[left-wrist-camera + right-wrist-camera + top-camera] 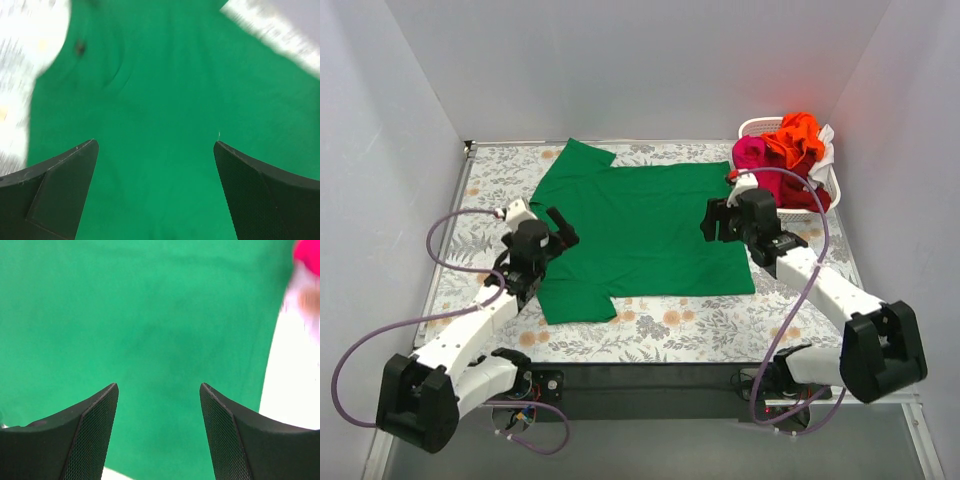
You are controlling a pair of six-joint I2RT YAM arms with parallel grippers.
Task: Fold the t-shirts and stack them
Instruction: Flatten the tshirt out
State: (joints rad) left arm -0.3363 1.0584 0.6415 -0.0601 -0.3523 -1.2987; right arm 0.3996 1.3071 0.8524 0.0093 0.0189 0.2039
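Held the left gripper (563, 230) out from the near left base, forearm sloping up and inward, wrist tipped down over the left side of the green t-shirt (640, 225); jaws spread wide, nothing between them. Held the right gripper (710, 220) out likewise from the right, elbow low, wrist above the shirt's right edge; jaws well apart, gripping nothing. Saw the green t-shirt spread flat on the flowered table (650, 335) between both grippers, and the other t-shirts (790, 150), orange, magenta and red, heaped in the white basket (832, 185) at the far right corner.
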